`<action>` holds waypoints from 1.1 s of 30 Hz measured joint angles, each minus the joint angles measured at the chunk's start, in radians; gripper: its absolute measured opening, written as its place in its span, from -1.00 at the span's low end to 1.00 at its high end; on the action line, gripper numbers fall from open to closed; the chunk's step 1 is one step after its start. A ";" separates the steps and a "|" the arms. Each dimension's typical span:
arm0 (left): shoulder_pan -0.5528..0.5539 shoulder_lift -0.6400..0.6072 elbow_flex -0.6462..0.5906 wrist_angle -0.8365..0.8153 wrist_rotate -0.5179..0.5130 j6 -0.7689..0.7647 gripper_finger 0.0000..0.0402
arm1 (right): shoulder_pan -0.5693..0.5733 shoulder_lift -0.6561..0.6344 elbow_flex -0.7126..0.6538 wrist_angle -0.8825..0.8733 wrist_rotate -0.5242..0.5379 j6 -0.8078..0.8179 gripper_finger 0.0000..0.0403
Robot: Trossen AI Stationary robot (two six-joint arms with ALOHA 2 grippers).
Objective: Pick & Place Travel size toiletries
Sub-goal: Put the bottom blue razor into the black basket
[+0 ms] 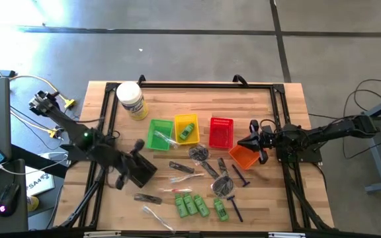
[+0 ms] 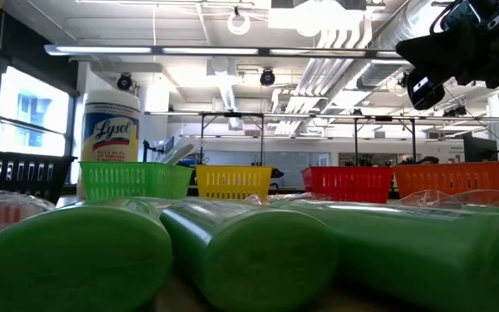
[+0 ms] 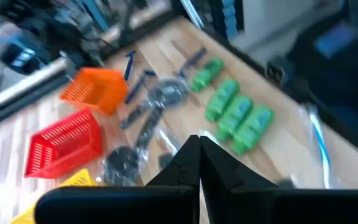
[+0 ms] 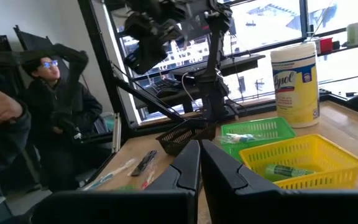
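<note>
High view: left gripper (image 1: pixel 139 145) closed, empty, left of centre; right gripper (image 1: pixel 252 143) closed over the orange plastic basket (image 1: pixel 244 157). Open fully before descending on the bright green little bottles (image 1: pixel 192 204).

Pale planked wood with a matt finish forms the desk (image 1: pixel 177 99), framed in black metal rails (image 1: pixel 177 84). Glossy smooth plastic green bottles (image 1: pixel 192 204) lie beside lattice-walled plastic baskets (image 1: pixel 221 132) and clear crinkled wrapped sticks (image 1: pixel 157 217).

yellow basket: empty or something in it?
Not empty. The yellow basket holds one green bottle lying flat; the right wrist view shows it inside too.
</note>
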 joint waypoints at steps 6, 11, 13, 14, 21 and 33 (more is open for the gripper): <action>0.046 -0.064 -0.121 0.126 0.000 -0.057 -0.99 | -0.001 0.000 0.000 -0.002 0.027 -0.007 -0.97; 0.056 -0.056 -0.132 0.129 0.000 -0.065 -0.99 | -0.001 0.000 0.000 -0.010 0.053 -0.007 -0.97; 0.055 -0.057 -0.132 0.138 0.002 -0.065 -1.00 | -0.001 0.000 0.000 -0.016 0.053 -0.008 -0.97; 0.055 -0.058 -0.132 0.139 0.002 -0.065 -1.00 | -0.001 0.000 0.000 -0.022 0.053 -0.007 -0.97; 0.055 -0.058 -0.132 0.136 0.002 -0.093 -1.00 | -0.001 0.000 0.000 -0.025 0.053 -0.007 -0.97; 0.055 -0.058 -0.132 0.134 -0.051 -0.192 -1.00 | -0.001 0.000 0.000 -0.039 0.052 0.000 -0.97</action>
